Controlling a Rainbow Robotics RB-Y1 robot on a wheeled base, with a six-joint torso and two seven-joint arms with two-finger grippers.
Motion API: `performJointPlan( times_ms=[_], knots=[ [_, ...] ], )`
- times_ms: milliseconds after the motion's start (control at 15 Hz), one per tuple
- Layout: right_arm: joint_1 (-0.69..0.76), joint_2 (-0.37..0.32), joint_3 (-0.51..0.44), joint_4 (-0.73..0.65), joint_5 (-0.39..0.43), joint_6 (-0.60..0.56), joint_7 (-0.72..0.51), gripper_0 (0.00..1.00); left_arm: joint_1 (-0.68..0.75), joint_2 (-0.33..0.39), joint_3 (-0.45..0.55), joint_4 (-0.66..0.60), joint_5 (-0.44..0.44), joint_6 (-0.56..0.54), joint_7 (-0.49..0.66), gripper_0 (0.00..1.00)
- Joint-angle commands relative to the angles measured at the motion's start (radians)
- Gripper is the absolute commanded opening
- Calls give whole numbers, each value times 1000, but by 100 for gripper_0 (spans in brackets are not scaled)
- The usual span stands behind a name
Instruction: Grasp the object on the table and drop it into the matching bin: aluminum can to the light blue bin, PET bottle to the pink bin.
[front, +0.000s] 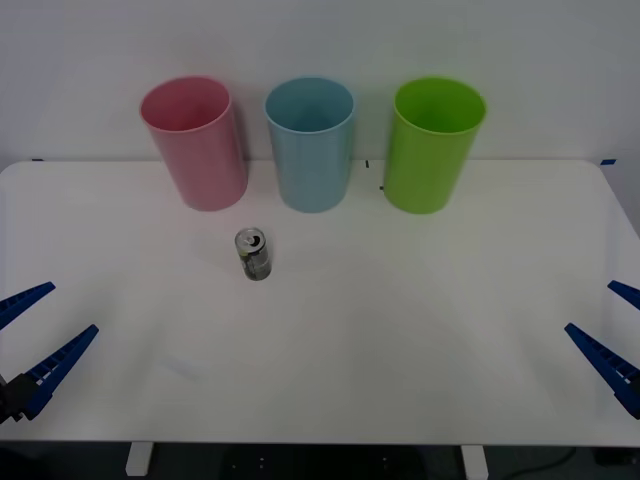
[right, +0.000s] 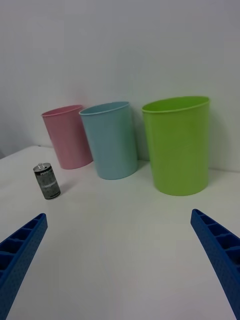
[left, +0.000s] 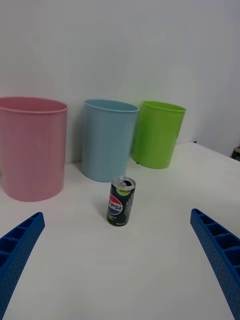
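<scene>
Both grippers spread wide and empty, Pepsi can (front: 254, 254) standing untouched
My left gripper (front: 30, 343) sits nearer, right gripper (front: 612, 335) idle; I fear tipping the can, or dropping it into the pink bin (front: 195, 143) beside the light blue bin (front: 311, 143)

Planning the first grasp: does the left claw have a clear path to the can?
Probably yes. The left claw is open, and only bare table lies between it and the upright can.

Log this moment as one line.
aluminum can upright, ungrasped | left hand open, table's left edge | right hand open, right edge
</scene>
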Motion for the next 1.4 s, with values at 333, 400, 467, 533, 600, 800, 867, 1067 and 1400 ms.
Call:
performJointPlan(
  times_ms=[333,400,467,533,600,800,867,1067,1400],
  knots=[
    [0,0,0,0,0,0,0,100,15,-23,-10,-3,1,10,-3,100],
    [0,0,0,0,0,0,0,100,21,-23,-8,-3,1,11,-6,100],
    [0,0,0,0,0,0,0,100,31,-21,-7,-3,6,15,-6,100],
    [0,0,0,0,0,0,0,100,42,-23,-5,-3,9,18,-8,100],
    [0,0,0,0,0,0,0,100,56,-23,-5,-3,10,25,-12,100],
    [0,0,0,0,0,0,0,100,94,-23,0,-3,12,53,-21,100],
    [0,0,0,0,0,0,0,100,102,-21,0,-3,12,64,-25,100],
    [0,0,0,0,0,0,0,100,96,-23,-22,-5,-5,73,-34,100],
    [0,0,0,0,0,0,0,100,51,-21,-93,-3,-54,100,-32,100]
  ],
)
